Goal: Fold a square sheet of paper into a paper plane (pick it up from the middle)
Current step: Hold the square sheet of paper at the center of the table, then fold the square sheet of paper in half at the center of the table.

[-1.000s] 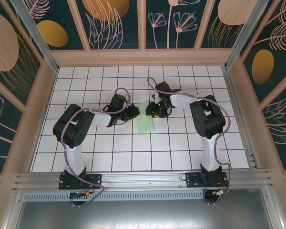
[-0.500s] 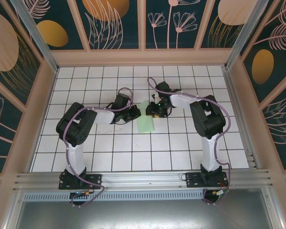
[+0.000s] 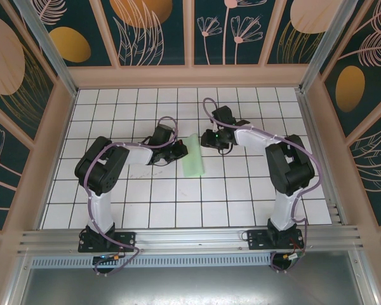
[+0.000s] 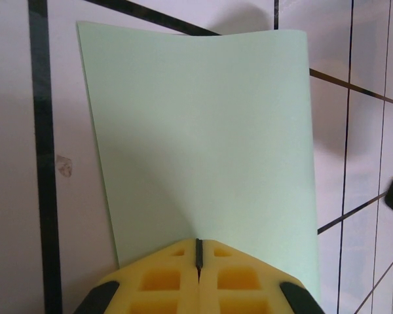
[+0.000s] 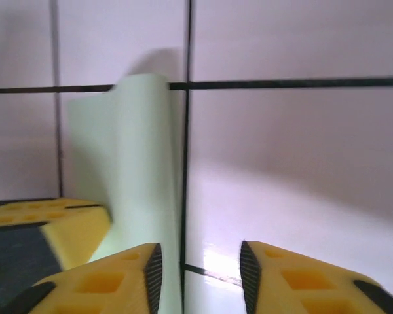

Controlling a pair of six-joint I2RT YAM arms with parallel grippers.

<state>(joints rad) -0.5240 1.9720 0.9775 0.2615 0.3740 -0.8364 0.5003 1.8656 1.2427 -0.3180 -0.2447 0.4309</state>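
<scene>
Right now the square sheet of paper sits mid-frame in the top view, btwn the two arms, showing as a narrow pale green strip; from the right wrist cam it curls up off the tiles in the lower left of frame, its right edge just inside the gap of the right gripper; those fingers are apart, nothing pinched; left gripper, bottom centre of its own cam, has fingers pressed together on the near edge of the sheet, which spreads toward the top of frame w/ far corners free & a shadow under its left side, so prob lifted there

Step in hand, my guess: an early fold-over, left arm anchoring, right arm placed to take the free edge; no plane shape yet; to do it well: right fingers shd close on paper only, low on the edge, w/o scraping the tile; left grip shd be firm so the sheet can't swivel; line edges up flush before pressing, as thin paper prob buckles or skews w/ any sideways pull; press the crease slowly along its length

Surface: table of glossy white tiles w/ black grid lines, small brownish mark at left of the left wrist frame; room: walls of dark teal panels w/ peach & orange leaf/flower prints in tan frames at top & sides; metal rail across the bottom of the top view, arm bases bolted on it
</scene>
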